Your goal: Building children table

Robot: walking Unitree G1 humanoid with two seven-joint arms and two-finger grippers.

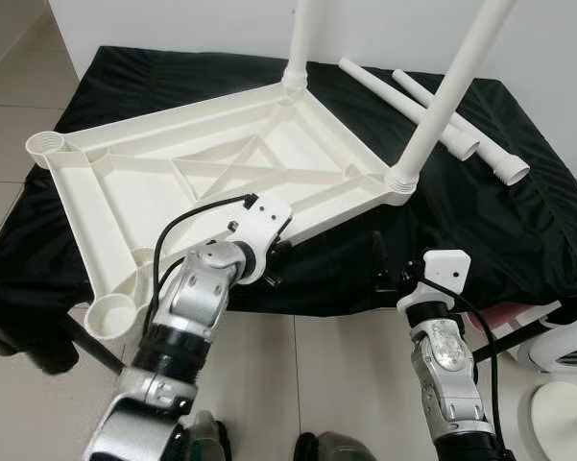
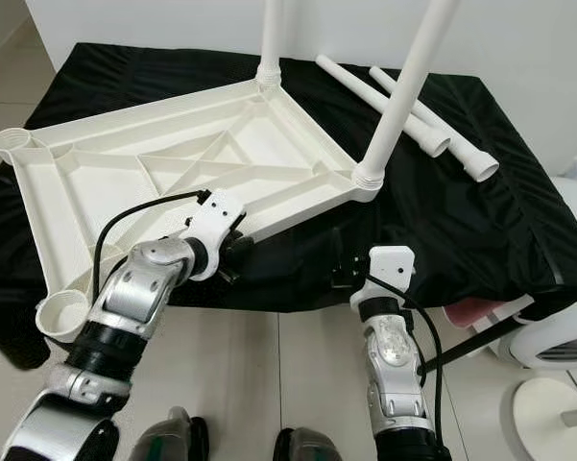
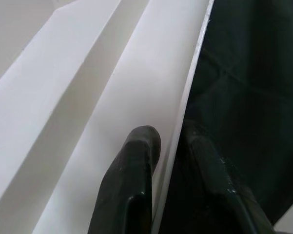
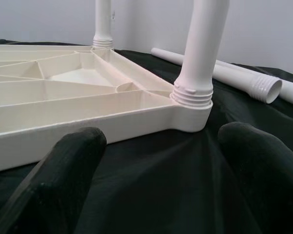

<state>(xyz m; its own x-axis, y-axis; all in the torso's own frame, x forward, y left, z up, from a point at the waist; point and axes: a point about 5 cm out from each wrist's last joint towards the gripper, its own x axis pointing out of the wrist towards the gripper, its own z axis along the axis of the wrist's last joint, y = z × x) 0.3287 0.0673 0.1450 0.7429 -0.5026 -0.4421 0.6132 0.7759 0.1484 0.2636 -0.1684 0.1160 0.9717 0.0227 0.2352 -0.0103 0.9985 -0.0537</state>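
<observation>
A white table top lies upside down on a black cloth that covers a low stand. You can see the ribs on its underside. Two white legs stand up in its far corners: one leg at the back and another leg at the corner nearer the robot's right side. Two loose legs lie flat on the cloth behind that corner, side by side. The two near corners have round holes with nothing in them, one far to the left and one close to the robot. The left gripper is at the near edge of the table top. Its two black fingers pinch the thin edge, one finger on the white side and one on the cloth side. The right gripper hovers low over the cloth, just in front of the corner with the standing leg. Its fingers are spread wide and hold nothing. The floor under the robot has pale tiles.
</observation>
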